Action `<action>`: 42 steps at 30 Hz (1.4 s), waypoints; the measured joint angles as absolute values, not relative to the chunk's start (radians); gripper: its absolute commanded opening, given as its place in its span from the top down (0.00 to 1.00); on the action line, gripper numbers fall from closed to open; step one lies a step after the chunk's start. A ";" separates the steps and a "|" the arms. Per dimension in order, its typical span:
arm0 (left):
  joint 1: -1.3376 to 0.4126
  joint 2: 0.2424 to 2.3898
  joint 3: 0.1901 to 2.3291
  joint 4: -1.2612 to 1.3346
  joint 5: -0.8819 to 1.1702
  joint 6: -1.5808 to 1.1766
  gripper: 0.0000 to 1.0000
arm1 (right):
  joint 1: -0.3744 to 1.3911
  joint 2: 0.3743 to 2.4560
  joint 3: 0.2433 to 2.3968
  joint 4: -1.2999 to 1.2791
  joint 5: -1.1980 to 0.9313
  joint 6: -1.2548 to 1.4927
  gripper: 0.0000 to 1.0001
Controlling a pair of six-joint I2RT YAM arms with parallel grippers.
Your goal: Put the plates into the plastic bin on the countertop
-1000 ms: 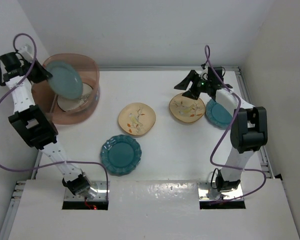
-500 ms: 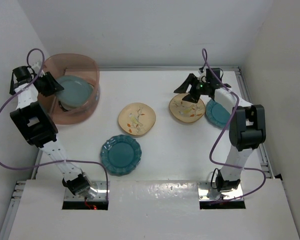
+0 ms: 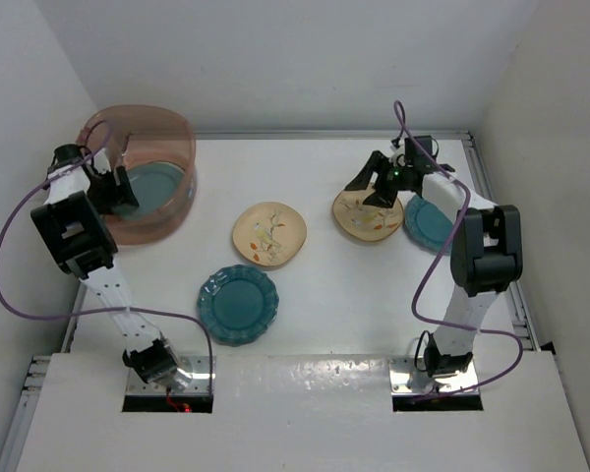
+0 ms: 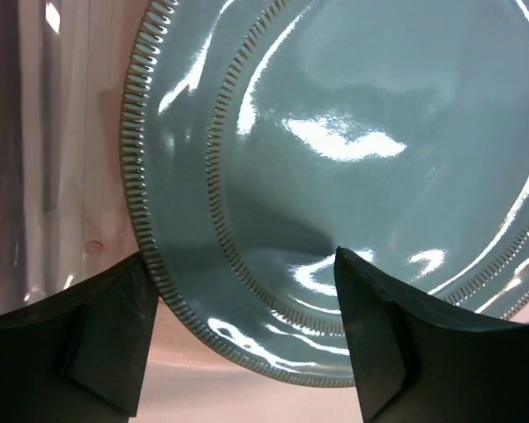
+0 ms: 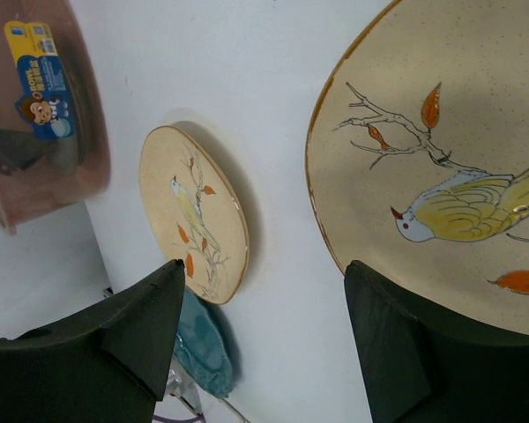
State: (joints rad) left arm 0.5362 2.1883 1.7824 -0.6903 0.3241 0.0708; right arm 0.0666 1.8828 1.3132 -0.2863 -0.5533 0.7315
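The pink plastic bin [image 3: 180,147] stands at the back left of the white countertop [image 3: 344,295]. A grey-green plate [image 3: 157,184] with a ribbed rim [image 4: 361,150] lies inside it. My left gripper [image 3: 111,187] [image 4: 247,295] is down in the bin and open, with the plate's near rim between its spread fingers [image 4: 84,339]. My right gripper [image 3: 370,185] [image 5: 264,326] hangs open just above the left edge of a cream bird plate [image 3: 372,218] [image 5: 458,132]. A second cream bird plate [image 3: 268,234] [image 5: 194,211] and a teal scalloped plate [image 3: 237,303] lie mid-counter.
Another teal plate [image 3: 429,222] lies beside the right arm, close to the right metal rail [image 3: 492,197]. White walls close in the counter at the back and on both sides. The bin's pink wall [image 4: 62,132] stands close on the left gripper's left.
My left gripper came down into the bin with the grey-green plate and opened; the plate went from tilted above the bin to lying inside it. The right gripper barely moved.
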 measured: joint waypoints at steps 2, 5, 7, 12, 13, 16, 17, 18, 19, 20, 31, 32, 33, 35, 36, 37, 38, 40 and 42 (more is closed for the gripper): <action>0.512 2.191 1.813 -0.717 0.283 0.090 0.18 | 0.058 1.882 1.311 -0.296 -0.549 0.725 0.27; 0.476 2.188 1.864 -0.734 0.252 0.114 0.15 | 0.033 1.872 1.295 -0.320 -0.508 0.705 0.23; 0.453 2.170 1.890 -0.733 0.245 0.124 0.11 | 0.006 1.849 1.270 -0.343 -0.469 0.693 0.21; 0.391 2.039 1.931 -0.721 0.258 0.147 0.08 | -0.180 1.730 1.126 -0.350 -0.391 0.733 0.29; 0.376 2.005 1.934 -0.713 0.258 0.155 0.08 | -0.239 1.708 1.092 -0.349 -0.371 0.753 0.34; 0.308 1.915 1.932 -0.698 0.258 0.173 0.08 | -0.412 1.674 1.005 -0.340 -0.307 0.818 0.40; 0.286 1.896 1.932 -0.697 0.258 0.176 0.08 | -0.459 1.663 0.967 -0.327 -0.284 0.835 0.37; 0.260 1.879 1.928 -0.694 0.259 0.179 0.08 | -0.497 1.652 0.932 -0.323 -0.261 0.855 0.35; 0.236 1.871 1.924 -0.694 0.259 0.181 0.08 | -0.525 1.644 0.897 -0.314 -0.238 0.873 0.33; 0.210 1.868 1.918 -0.695 0.262 0.183 0.08 | -0.547 1.637 0.862 -0.302 -0.218 0.889 0.32; 0.143 1.881 1.882 -0.752 0.267 0.195 0.08 | -0.589 1.787 0.853 -0.060 -0.284 0.957 0.62; 0.142 1.881 1.882 -0.755 0.265 0.197 0.08 | -0.588 1.802 0.851 -0.027 -0.281 0.963 0.69; 0.141 1.881 1.882 -0.756 0.265 0.199 0.08 | -0.592 1.818 0.848 0.007 -0.290 0.968 0.77; 0.136 1.881 1.883 -0.757 0.264 0.200 0.08 | -0.592 1.843 0.838 0.074 -0.305 0.984 1.00; 0.134 1.881 1.884 -0.759 0.264 0.201 0.08 | -0.592 1.850 0.830 0.100 -0.319 0.993 1.00; 0.130 1.881 1.884 -0.760 0.264 0.202 0.08 | -0.592 1.856 0.823 0.128 -0.327 1.004 1.00; 0.125 1.881 1.885 -0.763 0.263 0.202 0.08 | -0.591 1.859 0.817 0.153 -0.335 1.010 1.00; 0.117 1.881 1.887 -0.768 0.263 0.202 0.08 | -0.589 1.856 0.803 0.183 -0.339 1.014 1.00; 0.108 1.881 1.893 -0.774 0.268 0.205 0.08 | -0.577 1.834 0.793 0.180 -0.316 1.012 1.00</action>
